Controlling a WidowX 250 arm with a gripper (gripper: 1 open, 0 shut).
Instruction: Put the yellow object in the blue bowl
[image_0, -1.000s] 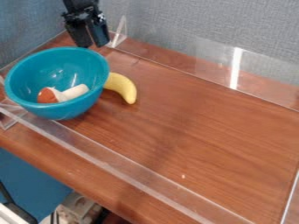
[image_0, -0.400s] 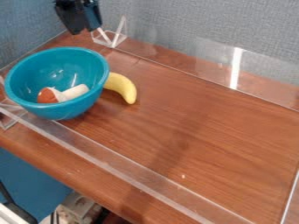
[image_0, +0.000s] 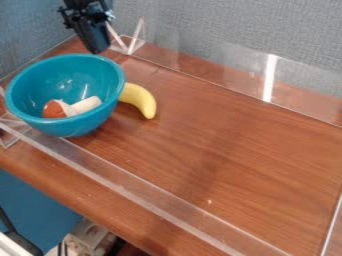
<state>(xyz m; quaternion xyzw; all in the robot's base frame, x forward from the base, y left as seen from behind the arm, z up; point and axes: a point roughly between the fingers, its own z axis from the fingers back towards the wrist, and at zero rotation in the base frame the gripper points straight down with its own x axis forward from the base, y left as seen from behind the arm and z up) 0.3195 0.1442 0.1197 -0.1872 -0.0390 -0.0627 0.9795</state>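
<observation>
Cam view: gripper now lower than a moment ago, behind blue bowl; jaws closed up, nothing seen in them. Banana unmoved, on table just right of bowl, prob. still needs grasp.

The arm is of black colour, with a small part in blue-grey at its lower side. Its shape is narrow and a little angular. Some pale small spots are on the black; what they are, I cannot tell.
</observation>
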